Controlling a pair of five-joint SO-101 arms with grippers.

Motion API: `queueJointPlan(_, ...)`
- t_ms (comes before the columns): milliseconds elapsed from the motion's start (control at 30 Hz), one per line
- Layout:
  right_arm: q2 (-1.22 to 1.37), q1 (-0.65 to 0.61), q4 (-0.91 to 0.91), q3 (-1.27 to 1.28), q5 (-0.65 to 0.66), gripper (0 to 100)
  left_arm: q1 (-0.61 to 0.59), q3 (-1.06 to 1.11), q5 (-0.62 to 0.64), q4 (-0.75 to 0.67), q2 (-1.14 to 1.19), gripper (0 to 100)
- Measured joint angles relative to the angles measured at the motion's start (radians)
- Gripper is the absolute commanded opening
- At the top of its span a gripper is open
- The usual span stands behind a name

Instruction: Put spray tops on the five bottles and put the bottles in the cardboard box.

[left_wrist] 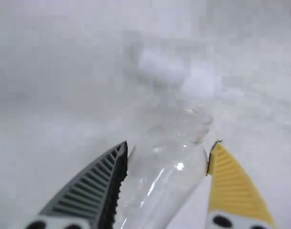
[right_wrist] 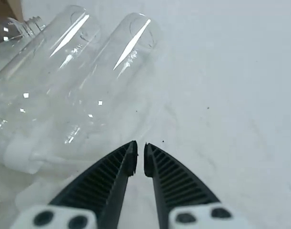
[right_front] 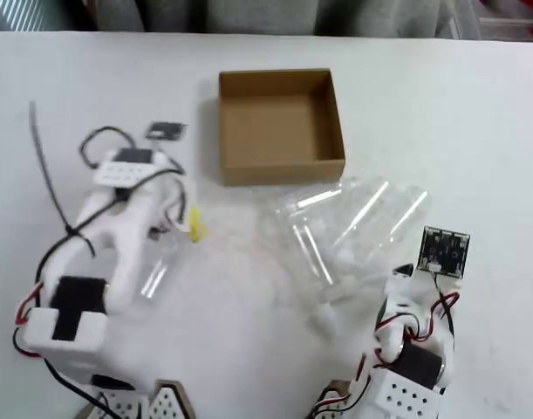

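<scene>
**Left has a bottle, right waits by the pile**

The left gripper (left_wrist: 170, 143) has its grey and yellow fingers spread wide, and a clear bottle (left_wrist: 159, 186) fills the gap between them. Both fingers sit against its sides, so this reads as a hold on the body just below the shoulder. The open neck points out past the fingertips, with no spray top on it.

That bottle looks light, thin-walled and slick. My call is that a hard squeeze dents it and a loose one lets it slide or roll. The body near the shoulder is the stiffest place to grip, and it leaves the neck free for a top.

The right gripper (right_wrist: 140, 144) has its two dark fingers almost together, a thin slit between them and nothing in it. The pile (right_wrist: 64, 71) of bottles lies on the table (right_wrist: 231, 95) just ahead of those fingertips and off to one side. The bottles lie flat and touch one another, so nudging one probably rolls the rest.

The box (right_front: 283, 170) sits open beyond the pile, with no bottle visible inside.

Now the hard parts. Clear plastic on a pale table makes the edges vanish, and I cannot count the pile. White blobs (left_wrist: 159, 67) beyond the left fingertips may be spray tops, but they are too blurred to say. A white piece (right_wrist: 16, 155) lies among the bottles beside the right fingers, and I cannot tell whether it is a top. The held bottle's base is cut off behind the fingers.
</scene>
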Motion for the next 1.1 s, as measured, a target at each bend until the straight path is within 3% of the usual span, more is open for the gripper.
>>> queueJointPlan(133, 0.000, 0.000, 0.000, 0.000, 0.000, 1.8, -0.094, 0.000, 0.064, 0.000, 0.000, 38)
queueJointPlan(333, 0.000, 0.000, 0.000, 0.000, 0.000, 1.8, -0.106, 0.000, 0.071, -0.003, 0.000, 38)
queueJointPlan(633, 0.000, 0.000, 0.000, 0.000, 0.000, 1.8, -0.103, 0.015, -0.087, 0.061, -0.141, 38)
queueJointPlan(833, 0.000, 0.000, 0.000, 0.000, 0.000, 1.8, -0.005, 0.155, -0.133, 0.052, -0.321, 38)
queueJointPlan(1100, 0.000, 0.000, 0.000, 0.000, 0.000, 1.8, 0.003, 0.166, -0.199, -0.002, -0.276, 38)
